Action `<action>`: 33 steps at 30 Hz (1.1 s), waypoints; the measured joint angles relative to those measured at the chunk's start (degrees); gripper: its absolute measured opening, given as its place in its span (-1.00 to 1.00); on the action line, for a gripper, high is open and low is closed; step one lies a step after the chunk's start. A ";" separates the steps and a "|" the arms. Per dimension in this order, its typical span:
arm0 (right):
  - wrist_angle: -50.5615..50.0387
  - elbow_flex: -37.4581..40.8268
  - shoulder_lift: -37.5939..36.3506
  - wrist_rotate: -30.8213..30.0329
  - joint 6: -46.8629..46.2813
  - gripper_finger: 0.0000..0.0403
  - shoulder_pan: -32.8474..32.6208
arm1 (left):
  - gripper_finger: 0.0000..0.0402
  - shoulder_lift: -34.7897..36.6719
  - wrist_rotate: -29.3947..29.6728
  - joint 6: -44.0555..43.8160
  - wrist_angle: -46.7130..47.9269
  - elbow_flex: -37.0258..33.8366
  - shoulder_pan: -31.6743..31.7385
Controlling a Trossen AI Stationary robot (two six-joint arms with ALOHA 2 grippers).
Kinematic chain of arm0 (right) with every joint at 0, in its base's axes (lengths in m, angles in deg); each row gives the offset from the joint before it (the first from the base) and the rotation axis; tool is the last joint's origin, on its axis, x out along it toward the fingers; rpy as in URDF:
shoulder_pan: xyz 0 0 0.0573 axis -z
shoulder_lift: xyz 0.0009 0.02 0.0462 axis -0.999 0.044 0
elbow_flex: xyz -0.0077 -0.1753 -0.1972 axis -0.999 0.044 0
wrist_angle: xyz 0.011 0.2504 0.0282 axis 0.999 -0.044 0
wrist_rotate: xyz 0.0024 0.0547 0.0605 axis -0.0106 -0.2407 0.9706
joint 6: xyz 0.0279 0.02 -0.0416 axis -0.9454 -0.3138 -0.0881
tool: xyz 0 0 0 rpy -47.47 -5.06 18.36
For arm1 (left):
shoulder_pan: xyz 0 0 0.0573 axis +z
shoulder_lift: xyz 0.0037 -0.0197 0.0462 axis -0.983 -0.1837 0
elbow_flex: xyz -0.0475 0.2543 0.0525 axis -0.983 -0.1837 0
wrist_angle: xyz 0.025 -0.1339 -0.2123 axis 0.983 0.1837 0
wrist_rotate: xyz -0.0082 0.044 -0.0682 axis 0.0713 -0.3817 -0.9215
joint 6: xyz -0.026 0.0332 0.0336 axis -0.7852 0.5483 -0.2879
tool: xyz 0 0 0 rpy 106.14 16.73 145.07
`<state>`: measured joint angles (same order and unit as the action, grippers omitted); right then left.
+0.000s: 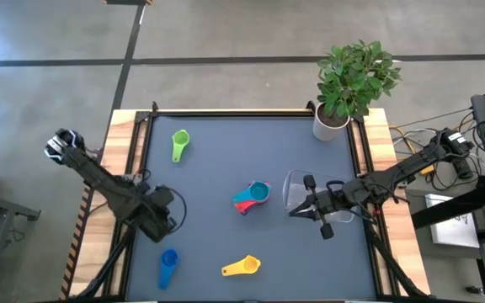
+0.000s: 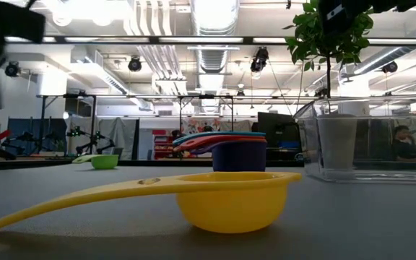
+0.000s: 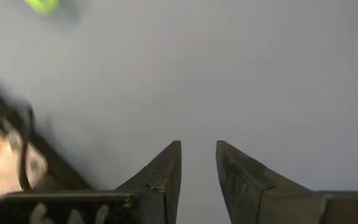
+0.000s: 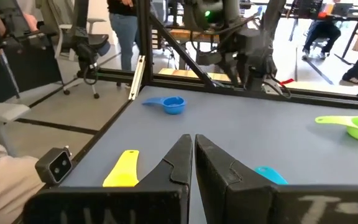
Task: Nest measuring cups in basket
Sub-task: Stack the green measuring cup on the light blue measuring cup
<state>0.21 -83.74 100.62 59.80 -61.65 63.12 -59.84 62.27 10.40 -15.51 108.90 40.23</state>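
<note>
The clear basket (image 1: 300, 192) stands on the mat's right half, also in the low view (image 2: 367, 141). A nested stack of cups (image 1: 252, 196), light blue on top and red below, rests left of it; its dark bowl (image 2: 240, 154) sits on the mat. The green cup (image 1: 179, 144), dark blue cup (image 1: 168, 268) and yellow cup (image 1: 242, 268) lie apart on their bowls. My right gripper (image 1: 295, 210) is shut and hangs over the basket's near side. My left gripper (image 1: 160, 227) is slightly open above bare mat at the left, fingers (image 3: 166, 168) pointing down.
A white pot with a green plant (image 1: 331, 124) stands at the mat's far right corner. The mat has a raised dark frame (image 1: 226, 112) and wooden table edges. Bare mat lies between the green cup and the stack. People and chairs show in the room beyond.
</note>
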 joint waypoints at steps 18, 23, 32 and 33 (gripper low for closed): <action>0.06 0.26 0.00 -0.49 8.34 -0.96 0.46 | -0.80 9.71 6.20 47.41 -12.24 -0.39 49.60; 0.02 0.26 0.00 -0.50 10.23 -0.96 2.25 | -0.80 7.85 3.25 57.47 -19.49 -0.39 60.41; -0.08 0.26 0.00 -0.50 10.23 -0.96 6.57 | -0.60 2.25 -1.86 64.35 -22.12 -0.39 74.29; -0.07 0.26 0.00 -0.48 10.23 -0.96 6.88 | -0.55 1.25 -2.68 64.99 -22.14 -0.39 74.91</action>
<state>0.14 -83.47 100.62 59.32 -51.42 70.00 -58.59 59.59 75.38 -37.66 108.50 115.15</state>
